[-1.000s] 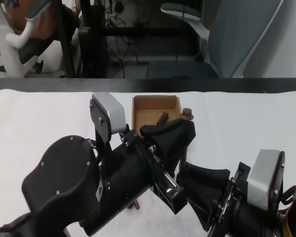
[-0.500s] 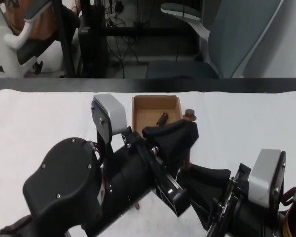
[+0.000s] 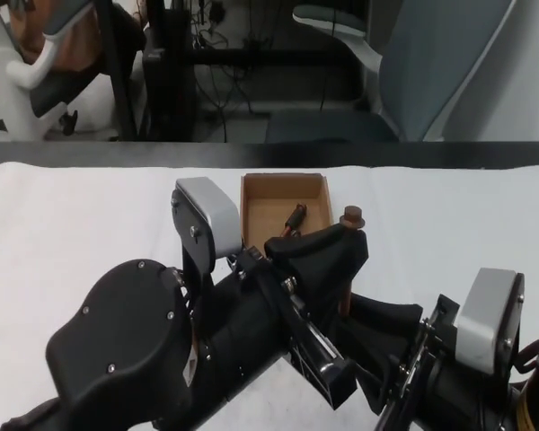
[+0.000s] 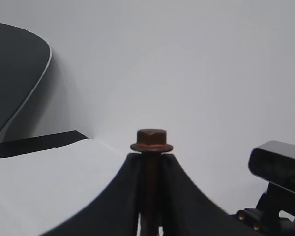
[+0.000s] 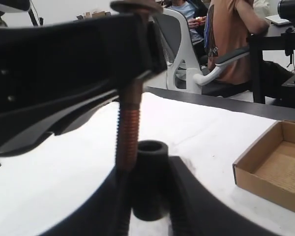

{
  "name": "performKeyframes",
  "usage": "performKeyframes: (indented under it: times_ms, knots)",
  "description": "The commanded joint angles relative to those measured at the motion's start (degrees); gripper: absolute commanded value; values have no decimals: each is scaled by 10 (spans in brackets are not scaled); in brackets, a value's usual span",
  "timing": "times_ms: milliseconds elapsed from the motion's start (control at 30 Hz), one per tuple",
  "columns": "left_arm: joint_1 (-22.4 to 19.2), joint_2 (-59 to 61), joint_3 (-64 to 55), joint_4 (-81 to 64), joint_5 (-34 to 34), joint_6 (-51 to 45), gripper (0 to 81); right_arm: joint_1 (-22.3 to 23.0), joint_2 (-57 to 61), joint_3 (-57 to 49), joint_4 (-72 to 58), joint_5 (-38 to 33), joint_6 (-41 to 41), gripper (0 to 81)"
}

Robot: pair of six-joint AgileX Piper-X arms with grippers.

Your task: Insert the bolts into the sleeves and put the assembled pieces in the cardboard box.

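My left fingers clamp the bolt upright, head up. My right fingers hold the sleeve, mouth up. The bolt's tip hangs just beside that mouth, so I'd lift slightly, centre over the bore, then lower straight.

The left arm's black claw clamps a copper-brown hex-head bolt upright, just above the right claw, whose fingers close around a black cylindrical sleeve.

Beyond the far edge of the white bench top stand a grey-blue office chair, a black desk frame and a white-framed chair.
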Motion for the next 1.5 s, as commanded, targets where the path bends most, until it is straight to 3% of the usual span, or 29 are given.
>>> performKeyframes:
  times_ms: [0,733,1467]
  knots:
    - [3,-2,1,-8,-4,10,18,0,-8,-6,-17,-3,3,6]
    - [3,-2,1,-40,-25,5,18,0,-8,-6,11,-53,47,6]
    - [3,-2,1,23,29,-5,18,0,-8,-6,-13,-46,43,6]
